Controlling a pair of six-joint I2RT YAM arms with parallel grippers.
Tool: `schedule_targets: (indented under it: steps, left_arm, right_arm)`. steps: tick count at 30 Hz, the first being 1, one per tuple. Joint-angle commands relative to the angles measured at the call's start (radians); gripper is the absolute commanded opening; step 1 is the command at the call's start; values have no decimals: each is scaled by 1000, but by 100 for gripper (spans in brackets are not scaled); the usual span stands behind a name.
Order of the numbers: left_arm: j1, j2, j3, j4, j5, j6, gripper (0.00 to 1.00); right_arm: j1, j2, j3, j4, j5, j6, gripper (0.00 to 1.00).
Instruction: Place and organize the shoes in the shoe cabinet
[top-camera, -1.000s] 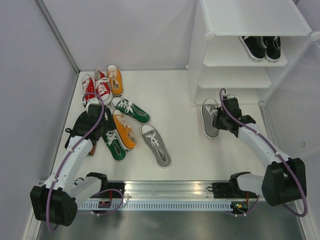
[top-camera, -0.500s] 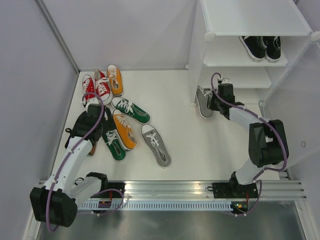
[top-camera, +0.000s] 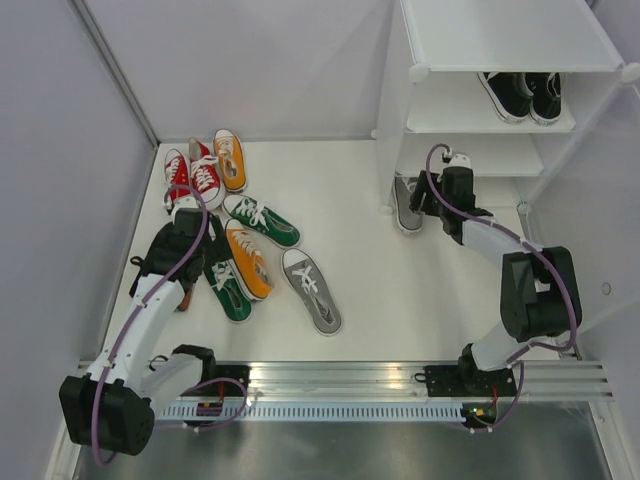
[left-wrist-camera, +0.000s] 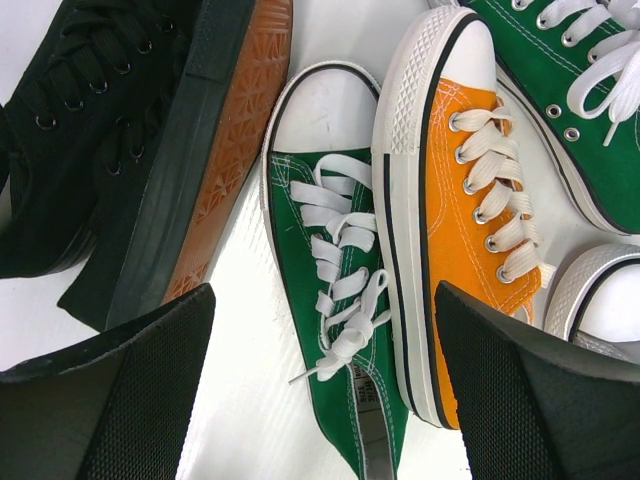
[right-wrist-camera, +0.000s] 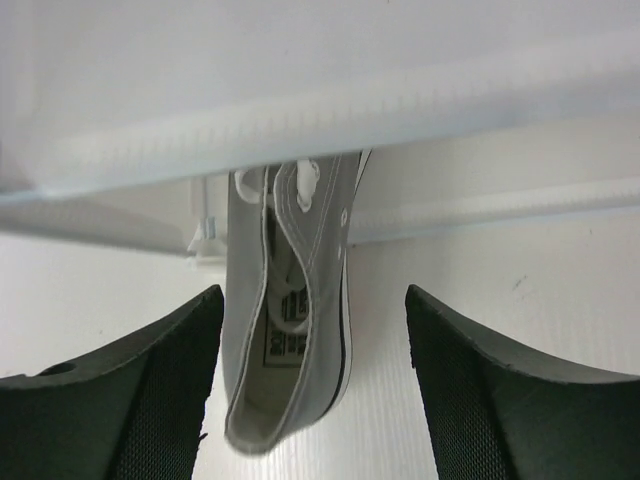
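Opening now, right gripper (right-wrist-camera: 312, 295) releases grey shoe (right-wrist-camera: 288, 345).

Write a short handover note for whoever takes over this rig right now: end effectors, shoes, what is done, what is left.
Left end effector: open, empty, above a green shoe in the floor pile.
Right end effector: open, astride the heel of a grey shoe whose toe sits under a cabinet shelf.
Done: black pair on a shelf.
To do: second grey shoe, red pair, orange shoes, other green shoe, black shoe in the pile; grey shoe needs seating.
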Motion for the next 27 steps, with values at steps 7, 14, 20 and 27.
schedule_targets:
  steps: [7,14,20,27]
  left_arm:
    - [4,-26,-3,32,31,32,93]
    - [4,-28,-6,32,34,30,94]
    - [4,-29,-6,33,35,30,94]
    - [4,-26,-7,33,29,32,94]
  right_arm:
    - [-3,-308,-241,31,-97,179,79]
    - [-3,-345,-496,354,-127,554,82]
    - [-3,-218,-519,579,-124,692,84]
    - [-4,-18,-499,784,-120,769,81]
